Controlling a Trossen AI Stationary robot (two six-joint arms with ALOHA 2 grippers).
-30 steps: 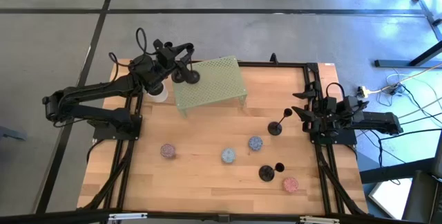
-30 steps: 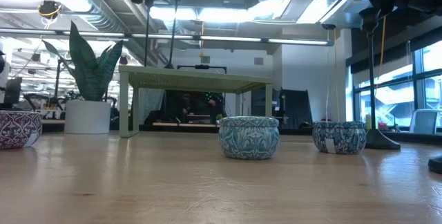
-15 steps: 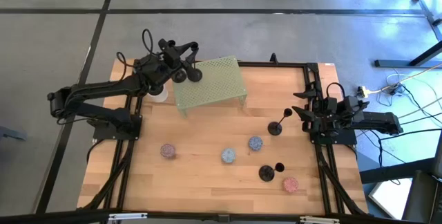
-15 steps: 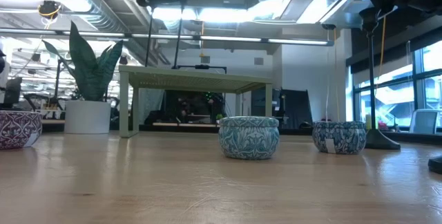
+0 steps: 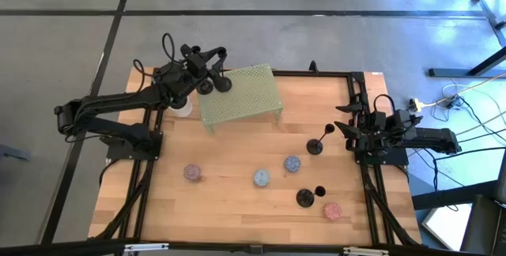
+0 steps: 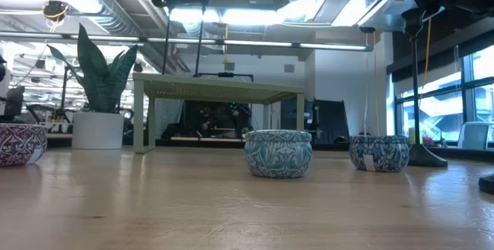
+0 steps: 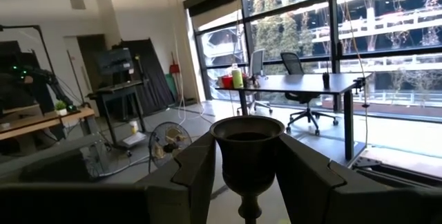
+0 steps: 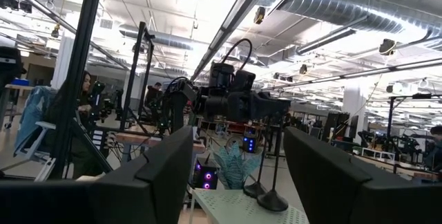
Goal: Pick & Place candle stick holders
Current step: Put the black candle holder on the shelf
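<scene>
The left gripper [image 5: 207, 68] is clamped on a candle stick holder [image 5: 222, 84] above the green mesh stand [image 5: 241, 94]; the right gripper [image 5: 345, 126], seemingly apart, waits.

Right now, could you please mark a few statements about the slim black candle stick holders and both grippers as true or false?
1. The left gripper holds a slim black candle stick holder by its cup. True.
2. The right gripper grips a holder. False: it is open and empty.
3. Two black holders are on the wooden table. True.
4. The small round tins sit on the green mesh shelf. False: they sit on the wooden table.
</scene>
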